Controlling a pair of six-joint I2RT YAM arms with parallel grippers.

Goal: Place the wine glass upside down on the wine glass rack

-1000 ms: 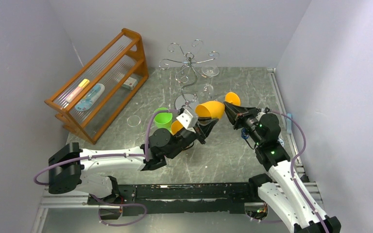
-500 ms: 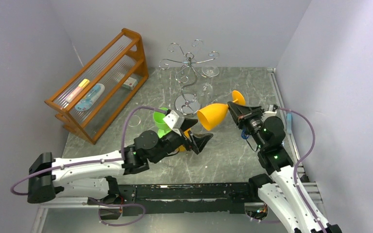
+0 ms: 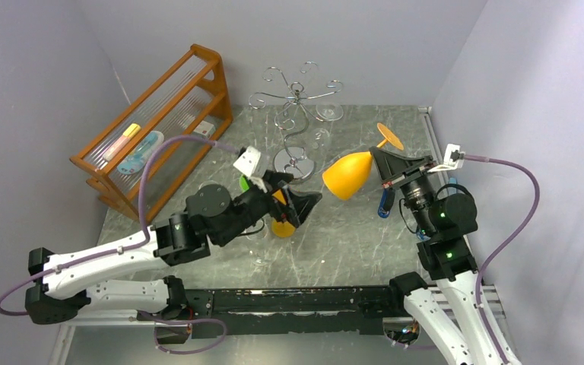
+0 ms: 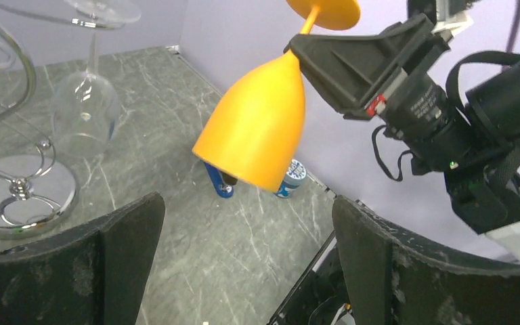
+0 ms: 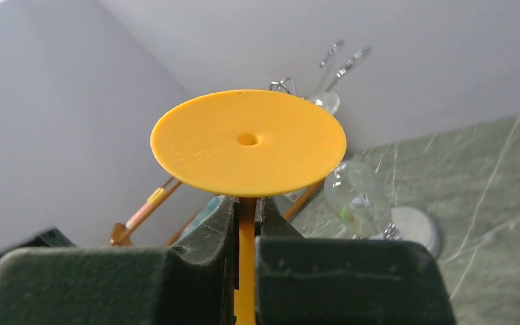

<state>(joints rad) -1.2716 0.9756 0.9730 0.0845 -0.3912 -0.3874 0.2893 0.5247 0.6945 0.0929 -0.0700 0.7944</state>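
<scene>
1. Two sets of jaws are mine, and only the right pair holds anything: they are clamped on the thin stem of the orange wine glass, just under its round foot.
2. In my right wrist view the stem runs up between the two closed fingers, and the flat foot spreads directly above them.
3. The glass hangs in the air, tilted, with its foot up and to the right and its bowl slanting down and left, mouth toward the worktop.
4. It is not on the wine glass rack. It sits to the right of that chrome stand, near it but not touching.
5. My left jaws are spread wide with nothing between them. In the left wrist view the two dark fingers frame bare marbled stone, and the orange bowl hangs above and beyond them.
6. A clear glass hangs upside down from one curled arm of the rack, its bowl beside the wavy stem above the shiny round base.
7. Another orange piece and a green cup sit close under my left wrist; I cannot tell how they stand.
8. A blue object and a small round cap lie on the worktop beneath the held glass.
9. An orange wooden shelf stands at the far left.
</scene>
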